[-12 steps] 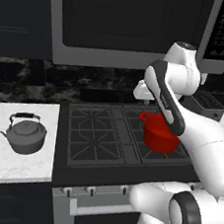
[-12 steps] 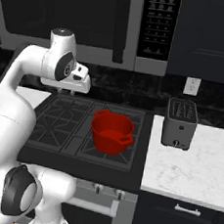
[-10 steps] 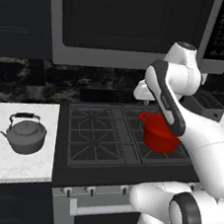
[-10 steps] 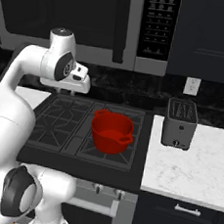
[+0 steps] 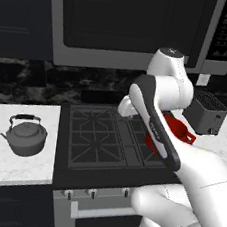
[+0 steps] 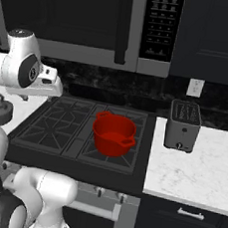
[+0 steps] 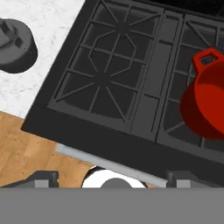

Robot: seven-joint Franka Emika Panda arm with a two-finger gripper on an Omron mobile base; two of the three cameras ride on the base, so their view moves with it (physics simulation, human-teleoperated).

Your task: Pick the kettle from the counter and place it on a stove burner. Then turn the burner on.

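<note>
one reach off to my left: the kettle [image 5: 26, 135] sits on the counter [image 5: 8, 168], my jaws wide apart above the stove burner [image 7: 103, 78].

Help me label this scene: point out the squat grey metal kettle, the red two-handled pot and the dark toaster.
Squat grey metal kettle [image 5: 26, 139]: left base view, round body.
Red two-handled pot [image 6: 112, 134]: right base view, front wall.
Dark toaster [image 6: 182, 128]: right base view, front face.

We see the kettle [image 7: 15, 46] cut by the hand view's left edge. Right of it, the red pot [image 5: 176, 129] sits partly hidden behind the arm; its far side runs off-frame.
</note>
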